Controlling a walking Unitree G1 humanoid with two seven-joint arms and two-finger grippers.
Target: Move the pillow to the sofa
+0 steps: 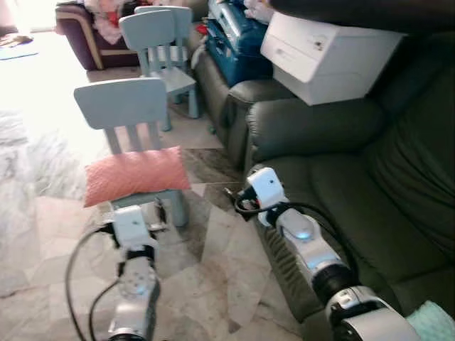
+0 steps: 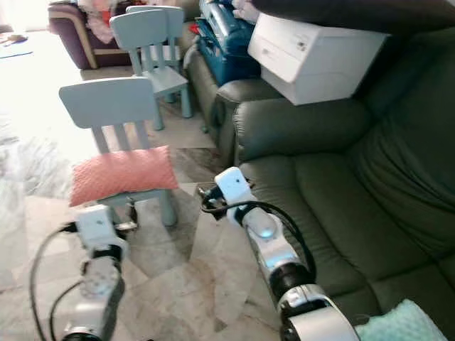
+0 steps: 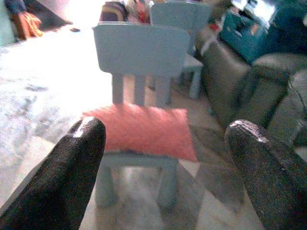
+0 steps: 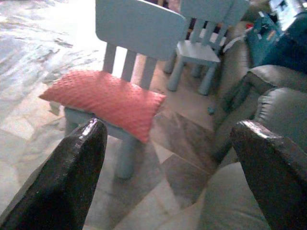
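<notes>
I see both sets of jaws standing apart and empty. In the left wrist view the left gripper [image 3: 165, 158] frames the pillow [image 3: 144, 132] between its two fingers [image 3: 72, 177]; in the right wrist view the right gripper [image 4: 168, 167] has its fingers [image 4: 72, 177] spread wide, with the pillow to one side of the gap and the sofa [image 4: 283, 110] to the other.

I can read no writing, brand or label on anything in view.

From the head camera, the left arm reaches forward and low, its gripper [image 1: 135, 222] just short of the front edge of the chair [image 1: 121, 106]. The right arm extends forward along the sofa's front edge, its gripper [image 1: 245, 193] well above the floor [image 1: 227, 249] between chair and sofa [image 1: 355, 192].

The pillow [image 1: 135, 174], pink, lies flat on the seat of the pale blue chair, apart from both grippers. A second like chair [image 1: 160, 42] stands behind. A white box [image 1: 327, 53] rests on the sofa arm, with a blue case [image 1: 234, 42] beyond it.
</notes>
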